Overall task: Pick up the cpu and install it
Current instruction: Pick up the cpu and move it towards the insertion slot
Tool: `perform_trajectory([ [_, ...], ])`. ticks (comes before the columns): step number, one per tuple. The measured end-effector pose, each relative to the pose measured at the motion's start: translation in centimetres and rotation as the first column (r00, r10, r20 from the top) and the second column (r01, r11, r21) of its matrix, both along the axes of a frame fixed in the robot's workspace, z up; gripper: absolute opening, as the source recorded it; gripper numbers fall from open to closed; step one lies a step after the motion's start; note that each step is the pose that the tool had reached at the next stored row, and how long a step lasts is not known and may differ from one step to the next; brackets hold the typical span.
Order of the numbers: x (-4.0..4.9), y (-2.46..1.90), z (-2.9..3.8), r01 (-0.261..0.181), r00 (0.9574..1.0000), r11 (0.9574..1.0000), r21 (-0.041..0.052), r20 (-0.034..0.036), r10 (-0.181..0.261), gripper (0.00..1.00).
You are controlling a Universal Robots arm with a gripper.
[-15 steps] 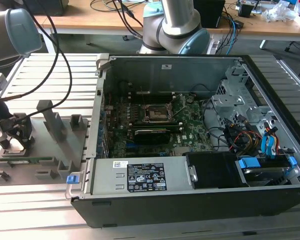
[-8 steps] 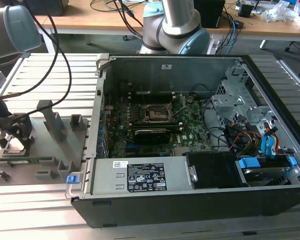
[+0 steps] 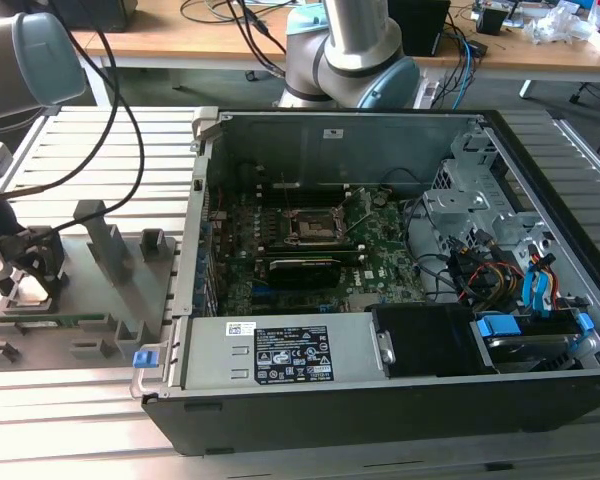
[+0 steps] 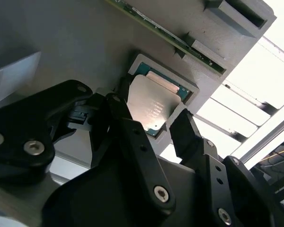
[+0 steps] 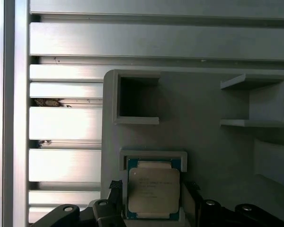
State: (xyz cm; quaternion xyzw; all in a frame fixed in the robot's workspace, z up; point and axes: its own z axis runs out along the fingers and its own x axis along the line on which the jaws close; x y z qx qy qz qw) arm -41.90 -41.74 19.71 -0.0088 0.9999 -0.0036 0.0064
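Low at the exterior view's left, the black claw (image 4: 150,112) stands open, its fingers (image 4: 132,137) straddling the cpu (image 5: 153,189) without clamping it. The flat silver square lies in a recess of the matte grey tray (image 5: 213,142), on a ribbed aluminium table (image 5: 66,123) beside the open computer case (image 3: 380,400).

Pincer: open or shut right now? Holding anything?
Pincer: open, straddling the cpu, which lies in its tray pocket; holding nothing.
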Motion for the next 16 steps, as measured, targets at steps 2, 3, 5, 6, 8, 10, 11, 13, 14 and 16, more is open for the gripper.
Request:
perform_trajectory([
  [2, 0.15, 0.00, -0.02, 0.000, 1.0000, 1.0000, 0.0000, -0.0001, 0.000, 0.62],
  [3, 0.25, 0.01, -0.06, 0.000, 1.0000, 1.0000, 0.0000, -0.0001, 0.000, 0.62],
  [5, 0.28, 0.09, -0.26, 0.000, 1.0000, 1.0000, 0.0000, -0.0001, 0.000, 0.62],
  [6, 0.28, 0.14, -0.42, 0.000, 1.0000, 1.0000, 0.0000, -0.0002, 0.000, 0.62],
  [8, 0.27, 0.17, -0.57, 0.000, 1.0000, 1.0000, -0.0001, -0.0003, 0.000, 0.62],
  [10, 0.25, 0.17, -0.68, 0.000, 1.0000, 1.0000, 0.0001, -0.0001, 0.000, 0.62],
  [11, 0.23, 0.18, -0.71, 0.000, 1.0000, 1.0000, 0.0000, -0.0001, 0.000, 0.62],
  [13, 0.21, 0.17, -0.71, 0.000, 1.0000, 1.0000, 0.0000, -0.0002, 0.000, 0.62],
  [14, 0.20, 0.17, -0.70, 0.000, 1.0000, 1.0000, -0.0001, -0.0003, 0.000, 0.55],
  [16, 0.20, 0.17, -0.71, 0.000, 1.0000, 1.0000, 0.0001, -0.0002, 0.000, 0.55],
])
